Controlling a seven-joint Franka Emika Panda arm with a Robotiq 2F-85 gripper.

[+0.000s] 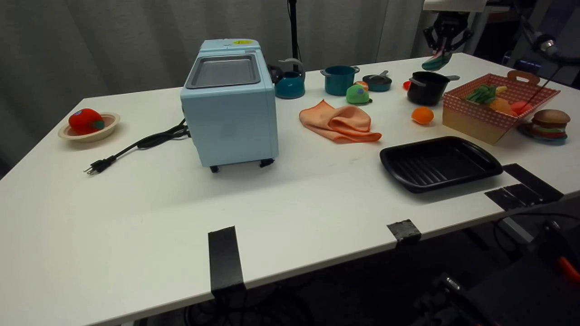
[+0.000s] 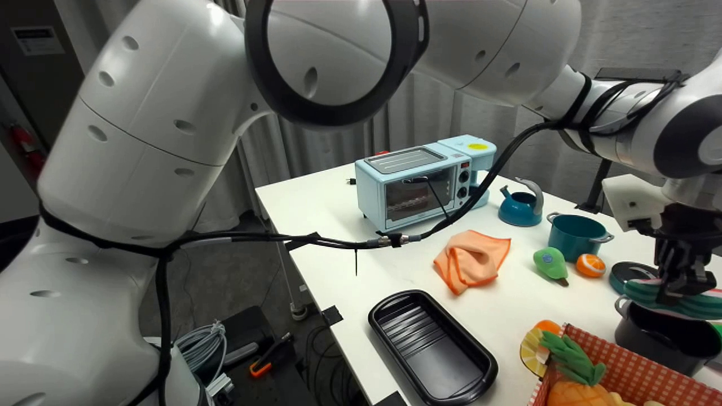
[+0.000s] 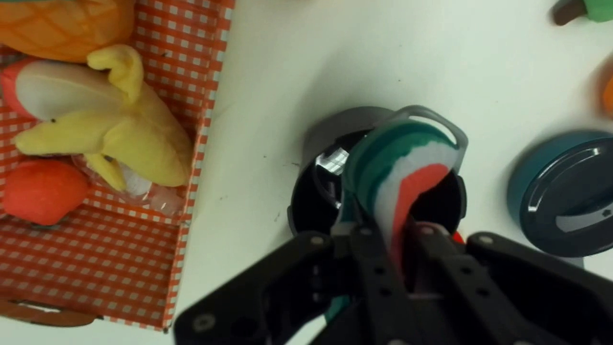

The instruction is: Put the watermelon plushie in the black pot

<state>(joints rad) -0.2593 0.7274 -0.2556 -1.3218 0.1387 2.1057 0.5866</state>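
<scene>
The watermelon plushie [image 3: 402,177] is a wedge with a striped green rind, a white band and red flesh. My gripper [image 3: 383,235] is shut on it in the wrist view, and its fingers hide the wedge's middle. The black pot [image 3: 330,127] is below the plushie, which covers part of its opening and grey handle. In both exterior views, the plushie [image 1: 437,62] [image 2: 643,292] hangs from the gripper [image 1: 446,49] [image 2: 682,285] just above the upright black pot [image 1: 426,93] [image 2: 648,341]. The pot's inside is dark and mostly hidden.
A red-checkered basket [image 1: 471,120] of plush food stands close beside the pot. A teal lidded pan [image 3: 519,191] and a small red item [image 1: 406,85] are near it. An orange ball [image 1: 422,115], a green toy [image 1: 358,95], a teal pot [image 1: 340,81] and a black grill pan [image 1: 442,163] lie around.
</scene>
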